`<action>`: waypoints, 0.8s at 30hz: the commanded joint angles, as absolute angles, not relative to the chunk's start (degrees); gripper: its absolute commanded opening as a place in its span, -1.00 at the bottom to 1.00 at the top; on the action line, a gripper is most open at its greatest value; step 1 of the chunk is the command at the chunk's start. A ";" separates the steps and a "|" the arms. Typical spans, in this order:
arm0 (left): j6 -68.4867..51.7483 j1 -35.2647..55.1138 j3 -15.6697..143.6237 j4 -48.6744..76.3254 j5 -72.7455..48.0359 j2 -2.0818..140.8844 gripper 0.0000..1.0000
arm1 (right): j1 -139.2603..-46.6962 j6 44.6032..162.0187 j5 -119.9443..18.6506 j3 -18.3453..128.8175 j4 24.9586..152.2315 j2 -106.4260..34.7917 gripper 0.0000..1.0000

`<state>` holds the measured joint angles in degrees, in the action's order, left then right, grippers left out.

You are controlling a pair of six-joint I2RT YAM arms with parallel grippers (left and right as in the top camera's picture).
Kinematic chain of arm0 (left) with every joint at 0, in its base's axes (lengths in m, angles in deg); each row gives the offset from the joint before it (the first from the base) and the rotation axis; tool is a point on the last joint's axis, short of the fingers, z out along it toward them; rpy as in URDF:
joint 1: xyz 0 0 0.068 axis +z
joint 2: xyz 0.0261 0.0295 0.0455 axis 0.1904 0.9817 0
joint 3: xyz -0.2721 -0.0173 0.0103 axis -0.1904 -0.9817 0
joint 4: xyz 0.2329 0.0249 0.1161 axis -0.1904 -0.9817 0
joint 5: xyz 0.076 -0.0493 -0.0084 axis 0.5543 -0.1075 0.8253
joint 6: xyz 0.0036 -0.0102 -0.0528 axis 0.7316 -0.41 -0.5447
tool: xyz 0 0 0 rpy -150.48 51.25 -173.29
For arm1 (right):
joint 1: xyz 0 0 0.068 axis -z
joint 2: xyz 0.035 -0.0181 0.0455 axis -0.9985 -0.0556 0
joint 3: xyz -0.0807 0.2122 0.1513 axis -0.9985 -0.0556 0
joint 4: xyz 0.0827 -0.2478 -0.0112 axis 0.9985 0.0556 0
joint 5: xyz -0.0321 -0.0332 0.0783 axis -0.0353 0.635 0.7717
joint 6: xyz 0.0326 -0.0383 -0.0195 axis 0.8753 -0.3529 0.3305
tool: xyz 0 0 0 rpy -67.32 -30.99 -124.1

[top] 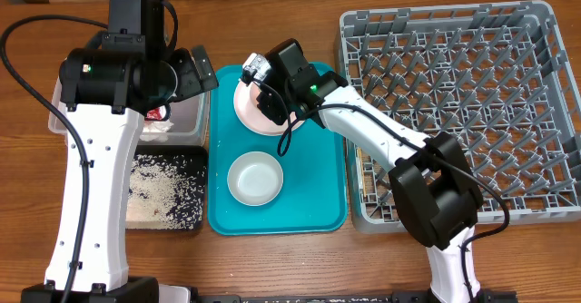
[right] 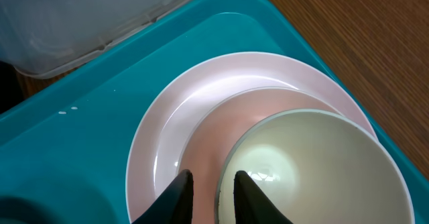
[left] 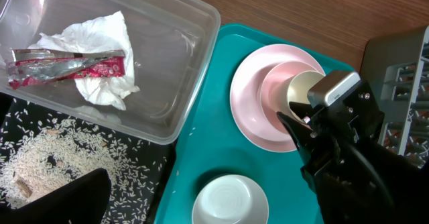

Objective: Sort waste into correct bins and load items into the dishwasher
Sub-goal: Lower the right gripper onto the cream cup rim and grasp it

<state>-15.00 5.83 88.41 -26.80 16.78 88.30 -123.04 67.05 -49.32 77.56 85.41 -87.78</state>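
At the 12 o'clock end of the teal tray [top: 318,203], a white bowl [right: 315,177] sits in a pink bowl on the pink plate [right: 174,123]. The right claw [right: 213,190] straddles the white bowl's 9 o'clock rim in its wrist view, nearly together; I cannot tell if it pinches. The left claw [top: 195,72] hangs wide apart and empty near the clear tub [left: 181,70]. I judge the bowl light, rigid and slippery, so grip the rim squarely.

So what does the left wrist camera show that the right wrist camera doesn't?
Only left wrist: napkin and wrapper in the tub, rice in the black tray, a second white bowl. Only right wrist: nothing new, just a close look at the right end effector straddling the rim of the bowl. Both: plate, pink bowl on it, that white bowl inside, teal tray, tub.
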 commanded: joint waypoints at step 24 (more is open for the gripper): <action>-13.91 6.09 88.76 -26.75 16.74 88.52 1.00 | -122.69 67.07 -49.65 77.34 84.65 -88.44 -0.92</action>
